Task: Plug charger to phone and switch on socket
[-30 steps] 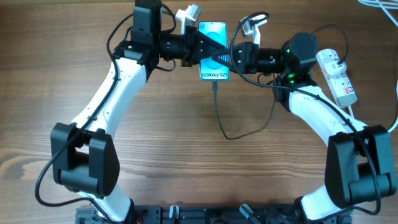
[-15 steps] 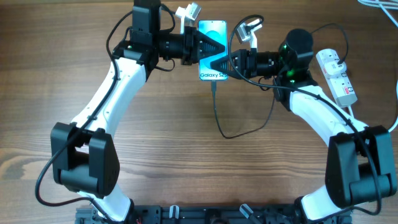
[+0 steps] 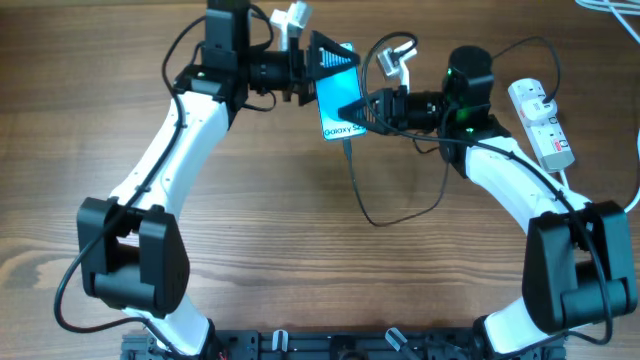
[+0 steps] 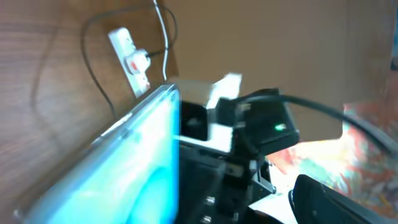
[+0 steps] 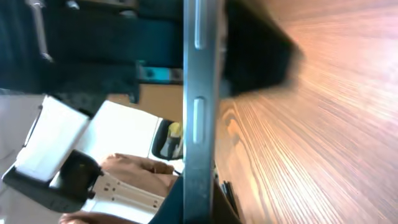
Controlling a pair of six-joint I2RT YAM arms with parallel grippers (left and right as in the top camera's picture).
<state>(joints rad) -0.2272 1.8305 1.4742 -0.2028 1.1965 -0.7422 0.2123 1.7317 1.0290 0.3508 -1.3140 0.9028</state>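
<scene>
The phone (image 3: 335, 95), its cyan screen lit, is held tilted and skewed above the back middle of the table. My right gripper (image 3: 358, 108) is shut on its right edge; in the right wrist view the phone (image 5: 198, 93) shows edge-on between the fingers. My left gripper (image 3: 325, 60) is open just up-left of it, with the phone's screen (image 4: 124, 174) at one side and one finger (image 4: 323, 202) far off. The charger (image 3: 358, 200) hangs from the phone's lower end and loops across the wood towards the socket (image 3: 541, 123) at the right.
The socket (image 4: 129, 59) lies near the table's right edge with its thick white cord (image 3: 568, 182) trailing beside my right arm. More white cord (image 3: 610, 8) crosses the far right corner. Bare wood lies in front of both arms.
My right gripper has shut on the phone's right edge. My left gripper has opened and drawn back up-left. The phone has tipped and turned slightly counter-clockwise.
</scene>
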